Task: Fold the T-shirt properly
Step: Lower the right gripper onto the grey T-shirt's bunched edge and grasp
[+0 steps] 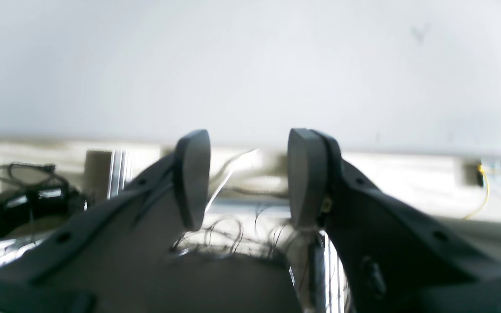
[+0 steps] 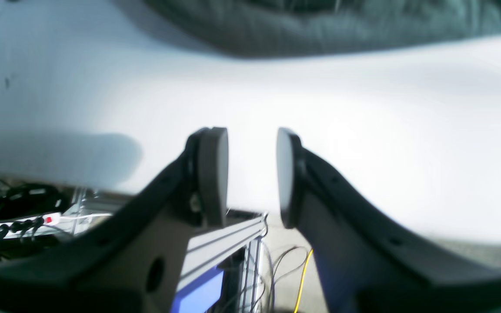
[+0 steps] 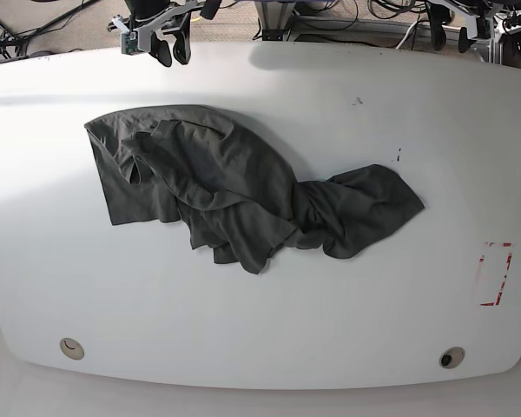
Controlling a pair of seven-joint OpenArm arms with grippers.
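Note:
The T-shirt (image 3: 234, 187) lies crumpled in a dark grey heap across the middle of the white table (image 3: 260, 330), one part spread flat at the left and a twisted part reaching right. Its edge (image 2: 320, 26) shows at the top of the right wrist view. My right gripper (image 3: 171, 49) hovers at the table's far left edge, open and empty, also seen in its wrist view (image 2: 250, 174). My left gripper (image 3: 450, 36) hangs at the far right edge, open with nothing between its fingers (image 1: 248, 178). Neither gripper touches the shirt.
A red-marked rectangle (image 3: 495, 274) sits near the table's right edge. Two round holes (image 3: 70, 347) (image 3: 451, 358) are near the front edge. Cables, a power strip (image 2: 11, 224) and frame rails lie beyond the far edge.

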